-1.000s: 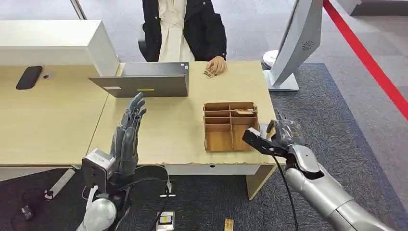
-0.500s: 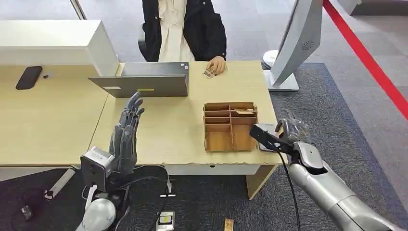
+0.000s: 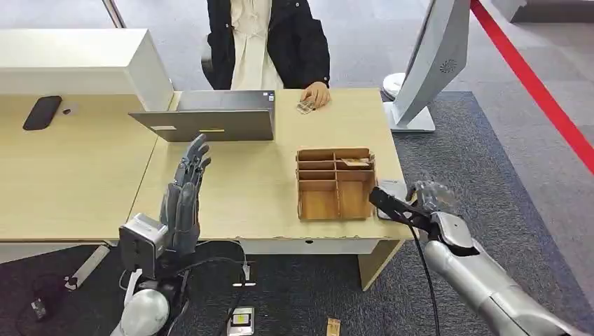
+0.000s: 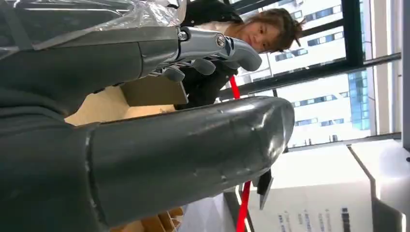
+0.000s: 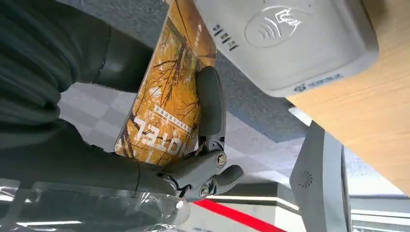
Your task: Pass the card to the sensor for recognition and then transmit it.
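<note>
My right hand (image 3: 429, 201) hovers at the table's right front corner and grips an orange card (image 5: 169, 92) printed with trees and the word HOTEL. In the right wrist view a bent finger presses on the card's face. The card's far end reaches close to the grey sensor (image 5: 290, 43), a flat reader with a contactless symbol lying at the table edge (image 3: 392, 189); I cannot tell whether they touch. My left hand (image 3: 183, 199) is raised over the table's front edge, fingers straight and apart, holding nothing; the left wrist view shows its thumb (image 4: 183, 159).
A wooden divided organizer (image 3: 335, 183) stands just left of the sensor. A grey laptop (image 3: 210, 115) sits at the far side, where a person (image 3: 270, 42) rests a hand (image 3: 315, 94) on the table. A white kiosk screen (image 3: 431, 63) stands at the right. A black phone (image 3: 42, 112) lies far left.
My right hand has moved right and slightly down with the card, from over the sensor to beside it. My left hand has not moved.
</note>
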Robot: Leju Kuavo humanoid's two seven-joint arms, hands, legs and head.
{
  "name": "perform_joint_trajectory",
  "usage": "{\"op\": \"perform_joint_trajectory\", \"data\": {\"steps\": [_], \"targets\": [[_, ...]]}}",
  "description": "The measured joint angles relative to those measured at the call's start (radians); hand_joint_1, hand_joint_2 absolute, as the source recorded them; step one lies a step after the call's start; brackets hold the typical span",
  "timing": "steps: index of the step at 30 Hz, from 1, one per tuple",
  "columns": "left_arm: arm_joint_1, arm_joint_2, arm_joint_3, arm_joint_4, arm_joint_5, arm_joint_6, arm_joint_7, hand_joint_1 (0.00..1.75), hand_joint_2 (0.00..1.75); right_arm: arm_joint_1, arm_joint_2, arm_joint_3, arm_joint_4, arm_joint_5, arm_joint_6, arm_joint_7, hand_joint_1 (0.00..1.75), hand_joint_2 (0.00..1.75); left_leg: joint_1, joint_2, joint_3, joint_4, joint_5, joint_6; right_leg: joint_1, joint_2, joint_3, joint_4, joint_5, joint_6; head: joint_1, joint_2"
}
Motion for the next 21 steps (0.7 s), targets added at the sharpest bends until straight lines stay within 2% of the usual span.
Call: {"op": "perform_joint_trajectory", "data": {"steps": [9,21], "targets": [[0.001,0.0,0.0,-0.009,-0.007,-0.011,0.02,0.0,0.0,-0.003,0.03,0.004,0.059,-0.036,0.033,-0.027,1.75,1.75,0.0,0.0,0.002,0.0,0.0,0.0,0.0,0.0,0.002,0.0,0.0,0.0,0.0,0.0],[0.003,0.0,0.0,-0.01,-0.012,-0.023,0.026,0.0,0.0,-0.011,0.052,0.004,0.115,-0.061,0.019,-0.036,1.75,1.75,0.0,0.0,0.008,0.0,0.0,0.0,0.0,0.0,0.008,-0.001,0.0,0.0,0.0,0.0]]}}
